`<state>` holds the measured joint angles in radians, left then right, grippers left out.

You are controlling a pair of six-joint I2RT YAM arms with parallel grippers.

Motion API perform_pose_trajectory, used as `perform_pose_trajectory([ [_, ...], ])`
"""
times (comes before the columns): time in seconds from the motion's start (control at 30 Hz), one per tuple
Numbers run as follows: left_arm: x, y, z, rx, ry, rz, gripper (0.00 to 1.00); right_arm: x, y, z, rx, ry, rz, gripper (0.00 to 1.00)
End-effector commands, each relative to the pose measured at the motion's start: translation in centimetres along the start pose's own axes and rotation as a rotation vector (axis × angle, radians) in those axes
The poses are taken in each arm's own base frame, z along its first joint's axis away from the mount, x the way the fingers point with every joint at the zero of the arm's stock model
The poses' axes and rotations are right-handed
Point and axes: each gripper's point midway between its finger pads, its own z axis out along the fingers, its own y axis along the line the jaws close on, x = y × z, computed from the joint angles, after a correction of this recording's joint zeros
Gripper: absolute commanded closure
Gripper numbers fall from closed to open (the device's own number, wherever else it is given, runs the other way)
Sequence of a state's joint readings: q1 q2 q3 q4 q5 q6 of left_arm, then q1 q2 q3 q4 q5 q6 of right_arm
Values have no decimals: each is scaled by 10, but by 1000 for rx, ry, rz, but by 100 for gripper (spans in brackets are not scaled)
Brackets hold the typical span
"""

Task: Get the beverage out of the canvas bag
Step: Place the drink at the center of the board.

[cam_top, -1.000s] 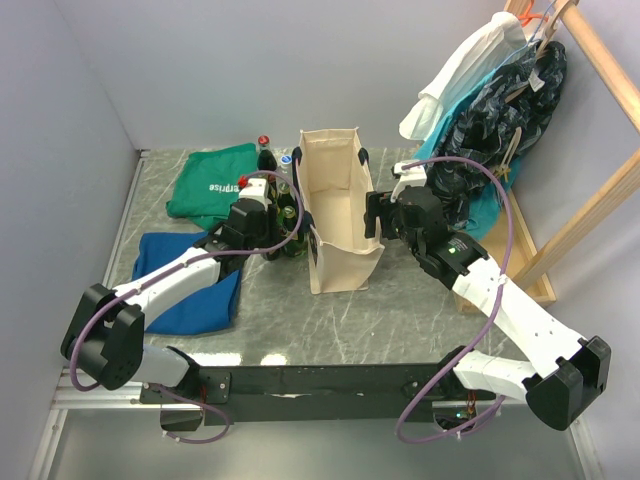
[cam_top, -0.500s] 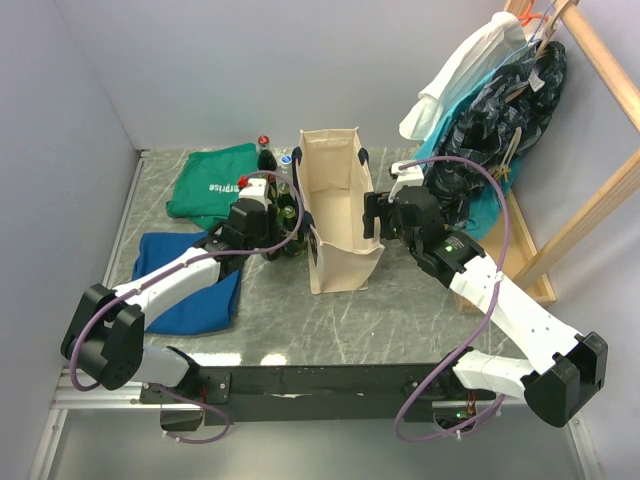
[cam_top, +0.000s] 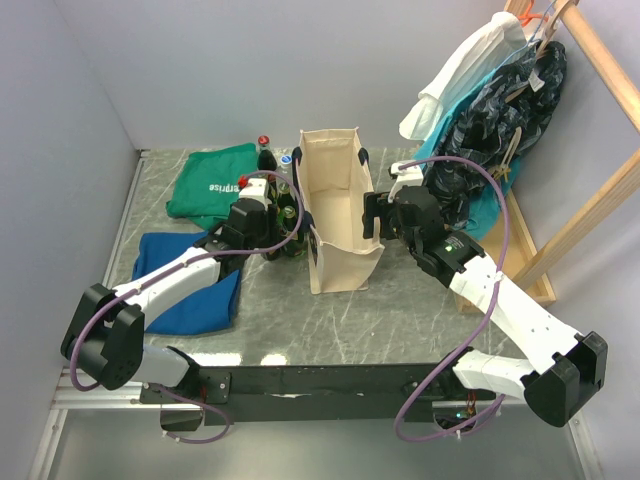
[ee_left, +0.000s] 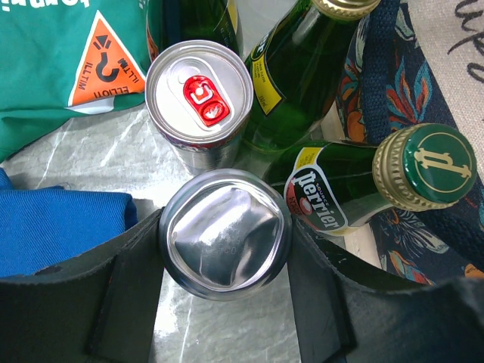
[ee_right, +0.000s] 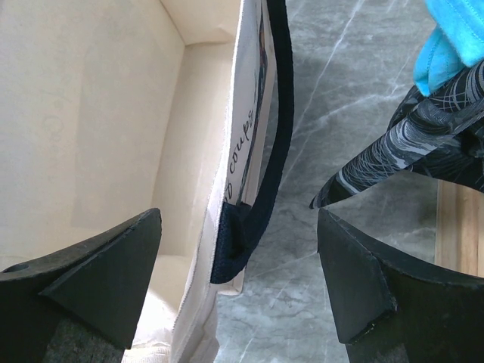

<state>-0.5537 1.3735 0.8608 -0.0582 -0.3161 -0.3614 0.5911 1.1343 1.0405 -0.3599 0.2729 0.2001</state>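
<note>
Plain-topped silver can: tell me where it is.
Left wrist view, centre: the silver can is gripped in the left pincer, next to the red-tabbed can and a Perrier bottle, left of the canvas bag.

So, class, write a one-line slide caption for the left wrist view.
Left gripper clasps a silver can beside a red-tabbed can and green bottles.

Grn cloth (cam_top: 210, 180), blue cloth (cam_top: 205, 305) — folded on table.

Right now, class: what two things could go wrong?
The silver can in the left gripper stands crowded by the red-tabbed can and a Perrier bottle; shifting it could topple them. The open right gripper straddles one wall of the canvas bag; pulling away may snag its navy handle.
</note>
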Motion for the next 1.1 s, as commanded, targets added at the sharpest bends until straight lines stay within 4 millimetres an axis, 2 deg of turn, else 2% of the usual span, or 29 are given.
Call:
perform_pose_trajectory([
  [0.0,-49,-13,-8,41,-131,-59,54,-14,3,-1,-6,-42,10,11],
  [0.37,-50,-12,-10,35,-137,-67,50,-13,2,-1,-4,-41,9,11],
  [0.57,-50,-12,-10,34,-138,-68,41,-12,2,-1,-4,-38,12,11],
  [0.87,-50,-11,-11,33,-138,-70,36,-12,2,-1,-4,-40,13,11],
  [0.93,-50,-11,-11,32,-140,-69,34,-12,2,-1,-5,-39,12,11],
  [0.97,-50,-11,-11,32,-140,-69,28,-12,3,-1,-7,-39,12,11],
  [1.07,-44,-10,-11,29,-116,-59,23,-13,2,-1,-4,-41,15,11],
])
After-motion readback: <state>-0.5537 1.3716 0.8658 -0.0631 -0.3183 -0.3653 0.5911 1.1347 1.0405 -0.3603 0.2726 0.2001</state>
